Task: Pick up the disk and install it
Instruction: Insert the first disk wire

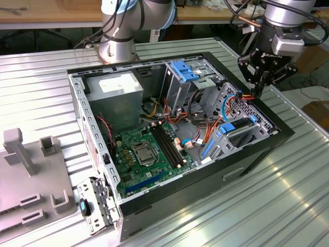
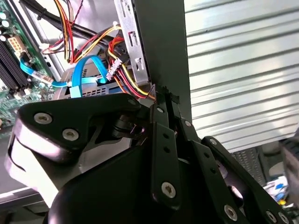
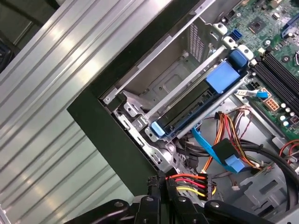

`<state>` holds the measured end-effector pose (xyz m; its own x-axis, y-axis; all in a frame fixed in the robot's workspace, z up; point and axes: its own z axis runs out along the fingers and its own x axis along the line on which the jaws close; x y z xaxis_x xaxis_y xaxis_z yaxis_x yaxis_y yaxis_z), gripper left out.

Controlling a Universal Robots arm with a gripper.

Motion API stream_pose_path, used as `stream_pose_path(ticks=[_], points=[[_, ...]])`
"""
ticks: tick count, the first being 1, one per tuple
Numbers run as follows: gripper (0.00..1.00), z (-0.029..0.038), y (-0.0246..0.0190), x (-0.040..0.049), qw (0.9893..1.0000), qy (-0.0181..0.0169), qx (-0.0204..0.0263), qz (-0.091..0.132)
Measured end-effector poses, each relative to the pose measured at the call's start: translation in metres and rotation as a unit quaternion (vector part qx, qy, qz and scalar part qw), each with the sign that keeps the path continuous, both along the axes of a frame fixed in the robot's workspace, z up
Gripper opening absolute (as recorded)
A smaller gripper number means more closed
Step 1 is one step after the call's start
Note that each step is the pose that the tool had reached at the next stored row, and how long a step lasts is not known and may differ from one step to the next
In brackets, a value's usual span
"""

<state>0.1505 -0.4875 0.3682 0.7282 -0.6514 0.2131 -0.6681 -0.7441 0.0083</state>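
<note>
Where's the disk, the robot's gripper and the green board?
the disk [image 3: 194,107], first wrist view, its dark side.
the gripper [image 2: 166,95], second wrist view, its tip.
the green board [image 1: 157,169], exterior view, its bare green surface.

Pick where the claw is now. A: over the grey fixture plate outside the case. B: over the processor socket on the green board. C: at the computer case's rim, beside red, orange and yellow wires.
C: in the exterior view the claw hangs at the computer case rim, and the first wrist view shows the coloured wires at its tips.
</note>
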Motion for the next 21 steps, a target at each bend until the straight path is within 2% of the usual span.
stream_pose_path(ticks=[4, 11, 15, 19, 21], points=[[0.17, 0.0000, 0.0000, 0.0000, 0.9997, 0.0000, 0.0000, -0.026], [0.17, 0.0000, 0.0000, 0.0000, 0.9975, 0.0000, 0.0000, -0.070], [0.17, 0.0000, 0.0000, 0.0000, 0.9955, 0.0000, 0.0000, -0.095], [0.17, 0.0000, 0.0000, 0.0000, 0.9924, 0.0000, 0.0000, -0.123], [0.17, 0.0001, 0.0000, 0.0000, 0.9905, 0.0000, -0.0001, -0.138]])
